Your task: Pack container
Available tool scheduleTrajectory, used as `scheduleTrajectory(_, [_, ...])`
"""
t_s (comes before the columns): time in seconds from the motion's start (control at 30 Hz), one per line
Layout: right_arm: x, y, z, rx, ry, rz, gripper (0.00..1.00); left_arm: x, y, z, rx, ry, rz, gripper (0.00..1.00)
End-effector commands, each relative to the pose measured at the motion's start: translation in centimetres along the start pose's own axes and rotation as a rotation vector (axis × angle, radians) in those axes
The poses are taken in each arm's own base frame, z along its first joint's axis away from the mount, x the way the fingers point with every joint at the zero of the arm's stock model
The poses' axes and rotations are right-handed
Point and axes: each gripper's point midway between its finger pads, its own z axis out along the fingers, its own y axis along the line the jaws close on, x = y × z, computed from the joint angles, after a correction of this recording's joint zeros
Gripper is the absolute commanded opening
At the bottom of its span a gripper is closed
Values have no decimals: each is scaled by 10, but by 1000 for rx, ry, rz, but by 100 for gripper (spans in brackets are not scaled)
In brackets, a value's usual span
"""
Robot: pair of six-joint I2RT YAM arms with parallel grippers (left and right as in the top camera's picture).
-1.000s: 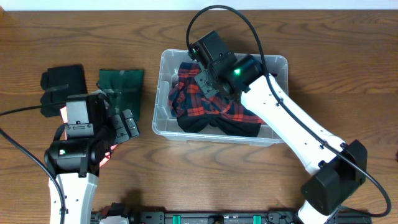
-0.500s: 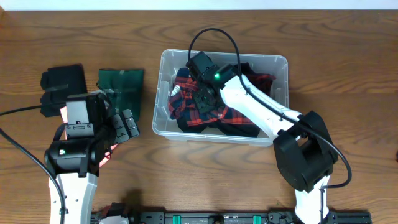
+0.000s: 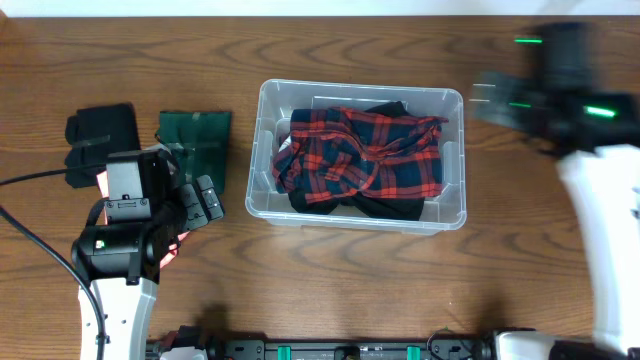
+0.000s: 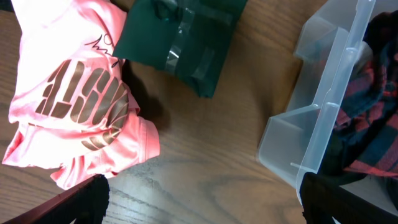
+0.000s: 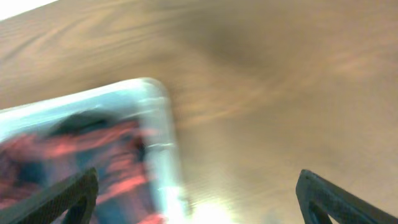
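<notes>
Overhead: the large clear plastic rectangular container point(image 3: 350, 222) sits mid-table on the brown wooden table point(image 3: 330, 290), holding a crumpled red-and-navy plaid cloth point(image 3: 360, 160). Left wrist: the left gripper point(image 4: 202, 202) gapes wide and empty near a pink printed shirt point(image 4: 74, 106). Right wrist, blurred: the right gripper point(image 5: 196, 199) is spread wide, holding nothing, by the container's corner

A wooden tabletop point(image 3: 330, 290) shows in every view. It is dark brown, with a wavy, streaked grain that runs along its length. At the top of the overhead view, a narrow pale strip point(image 3: 300, 5) shows beyond the far edge of the wood; what it is cannot be told. A similar pale patch point(image 5: 18, 6) cuts across the upper left corner of the blurred right wrist view. The light is even and the shadows on the wood are soft. A bright spot of glare point(image 5: 211, 214) lies low in that blurred view.
</notes>
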Motion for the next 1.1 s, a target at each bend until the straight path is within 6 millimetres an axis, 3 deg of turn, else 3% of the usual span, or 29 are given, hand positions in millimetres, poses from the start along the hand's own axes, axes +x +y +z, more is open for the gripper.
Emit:
scheduleTrajectory(0.0, [9, -87, 12, 172, 91, 233, 99, -6, -1, -5, 2, -19, -13, 98])
scheduleTrajectory(0.17, [43, -210, 35, 433, 183, 472, 99, -6, -1, -5, 2, -19, -13, 98])
scheduleTrajectory(0.3, [81, -272, 66, 524, 236, 625, 99, -6, 0, -5, 2, -17, -13, 98])
scheduleTrajectory(0.5, [130, -344, 96, 633, 317, 772, 99, -6, 0, -5, 2, -17, -13, 98])
scheduleTrajectory(0.7, [145, -380, 124, 654, 356, 708, 99, -6, -1, -5, 2, -17, -13, 98])
scheduleTrajectory(0.93, [135, -391, 161, 634, 327, 578, 99, -6, -1, -5, 2, -17, -14, 98])
scheduleTrajectory(1.07, [134, -399, 172, 684, 321, 535, 99, -6, -1, -5, 2, -17, -13, 98])
